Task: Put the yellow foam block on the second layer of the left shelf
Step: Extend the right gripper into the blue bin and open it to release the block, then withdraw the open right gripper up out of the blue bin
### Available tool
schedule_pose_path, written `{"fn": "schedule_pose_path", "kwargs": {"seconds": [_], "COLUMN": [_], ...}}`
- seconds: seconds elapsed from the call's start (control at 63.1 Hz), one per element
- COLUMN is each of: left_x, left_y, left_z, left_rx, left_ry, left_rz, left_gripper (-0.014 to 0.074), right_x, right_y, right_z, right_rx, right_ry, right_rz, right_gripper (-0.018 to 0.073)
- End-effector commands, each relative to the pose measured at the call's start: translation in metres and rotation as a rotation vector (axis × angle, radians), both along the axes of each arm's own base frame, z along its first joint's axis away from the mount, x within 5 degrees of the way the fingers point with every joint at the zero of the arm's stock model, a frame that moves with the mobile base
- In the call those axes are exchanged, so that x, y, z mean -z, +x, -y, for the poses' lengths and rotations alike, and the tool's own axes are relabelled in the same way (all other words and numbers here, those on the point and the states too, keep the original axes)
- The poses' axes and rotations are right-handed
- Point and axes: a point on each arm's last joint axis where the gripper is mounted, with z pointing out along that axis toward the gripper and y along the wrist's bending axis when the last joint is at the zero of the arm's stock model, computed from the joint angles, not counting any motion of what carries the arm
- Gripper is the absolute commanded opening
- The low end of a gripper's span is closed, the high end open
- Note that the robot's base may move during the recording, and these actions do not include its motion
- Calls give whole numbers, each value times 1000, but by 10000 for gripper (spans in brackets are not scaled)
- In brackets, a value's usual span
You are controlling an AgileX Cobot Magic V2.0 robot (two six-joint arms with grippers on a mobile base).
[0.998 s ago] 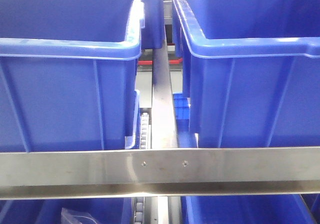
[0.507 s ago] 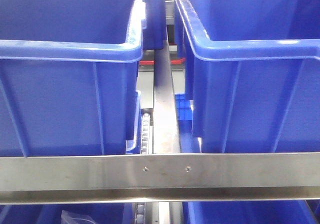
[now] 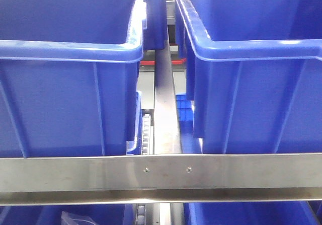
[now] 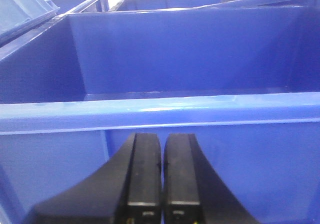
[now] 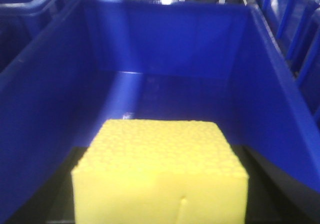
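In the right wrist view the yellow foam block (image 5: 160,169) fills the lower middle. It sits between my right gripper's (image 5: 160,199) black fingers (image 5: 62,189), which press on both its sides. The block hangs inside a blue bin (image 5: 165,38), above the bin's floor. My left gripper (image 4: 162,151) is shut and empty, its two black fingers pressed together. It sits just in front of the outer wall of another blue bin (image 4: 150,116), below the rim. Neither gripper nor the block shows in the front view.
The front view shows two large blue bins, left (image 3: 65,54) and right (image 3: 251,54), on a shelf layer with a steel divider rail (image 3: 163,114) between them. A steel crossbar (image 3: 161,177) runs along the front. More blue bins sit on the layer below (image 3: 241,212).
In the front view the crossbar and bins sit slightly lower in the frame than two seconds ago. My right gripper has moved over the last half second.
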Motion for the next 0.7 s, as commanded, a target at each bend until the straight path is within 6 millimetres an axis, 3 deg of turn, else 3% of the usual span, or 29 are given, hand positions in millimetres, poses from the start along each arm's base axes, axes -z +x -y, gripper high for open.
{"fn": "schedule_pose_path", "kwargs": {"seconds": [0.0,0.253,0.38,0.681], "left_x": [0,0,0,0], "left_y": [-1,-1,-1,-1], "left_z": [0,0,0,0], "left_rx": [4,4,4,4], "left_ry": [-8,-8,-8,-8], "left_rz": [79,79,79,79], "left_gripper": [124,124,124,124], "right_x": [-23,-15,-18,-41], "right_y": [16,43,53,66], "right_z": [-1,-3,-4,-5], "right_rx": [1,0,1,1], "right_ry": [1,-4,-7,-4], "right_rz": [144,83,33,57], "right_gripper": [490,503,644,619]}}
